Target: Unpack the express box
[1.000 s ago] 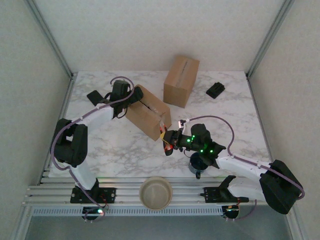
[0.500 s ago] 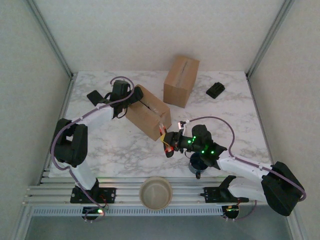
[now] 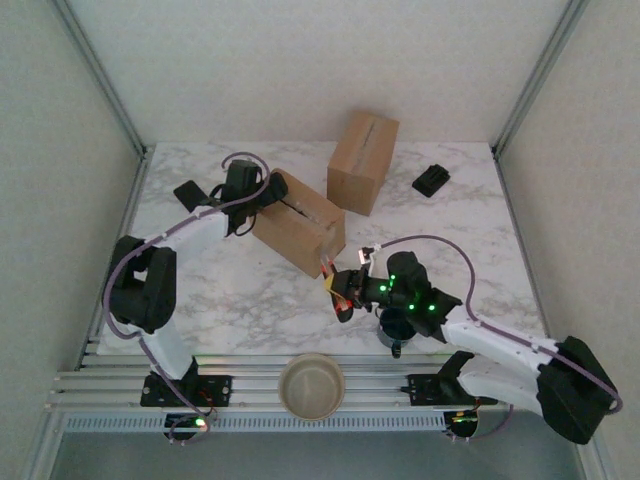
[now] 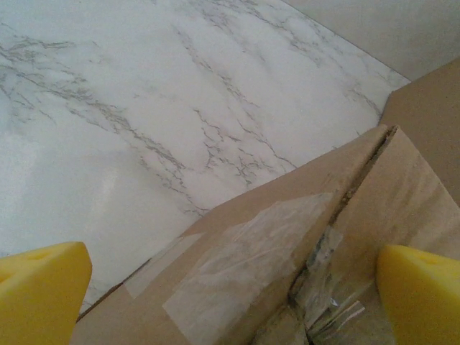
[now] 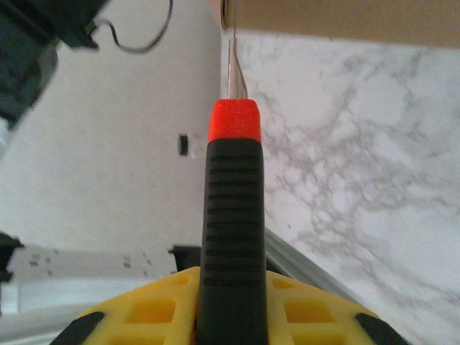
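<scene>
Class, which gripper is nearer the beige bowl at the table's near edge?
Right. The right gripper, holding the cutter, sits just beyond the bowl; the left gripper is farther back, at the far end of the taped box.

What you are not getting to see

In the left wrist view the bottom edge is cutting off both yellow pads point(image 4: 39, 287), and the box point(image 4: 287, 244) is running out past the right and bottom edges, so you are seeing just one taped corner. In the right wrist view the top edge is cropping the box point(image 5: 338, 18). The knife point(image 5: 233, 237) is reaching it with its blade tip, but you are not able to tell whether they are touching, and a dark shape point(image 5: 32, 43) at upper left is blurring out. From above, the right arm is covering part of the cup point(image 3: 397, 325), and the black item point(image 3: 431, 180) is showing too small to name.
</scene>
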{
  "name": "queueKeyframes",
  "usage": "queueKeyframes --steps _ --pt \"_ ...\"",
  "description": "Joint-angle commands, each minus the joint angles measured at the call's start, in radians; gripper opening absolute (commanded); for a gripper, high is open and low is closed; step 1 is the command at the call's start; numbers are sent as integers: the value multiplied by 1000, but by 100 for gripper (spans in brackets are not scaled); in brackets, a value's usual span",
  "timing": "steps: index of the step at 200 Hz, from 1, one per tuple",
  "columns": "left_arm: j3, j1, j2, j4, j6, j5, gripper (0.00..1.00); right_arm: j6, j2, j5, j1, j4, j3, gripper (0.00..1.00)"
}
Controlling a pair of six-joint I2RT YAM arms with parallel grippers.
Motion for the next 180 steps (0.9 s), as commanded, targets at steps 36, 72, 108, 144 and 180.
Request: queueKeyframes --steps 36,72,108,144,180 --pt "10 -6 85 -257 31 -2 100 -326 -229 -10 -225 -645 139 0" --pt "92 -6 49 -284 69 29 100 -590 -78 -63 -474 -768 283 0" --pt "192 -6 -12 -321 115 37 100 -742 194 -96 -611 -577 318 0" --pt "221 -2 -85 -333 136 31 100 -763 327 -27 -611 -314 252 0" --pt "167 2 -162 -296 131 31 100 -701 459 -31 -608 -118 196 0"
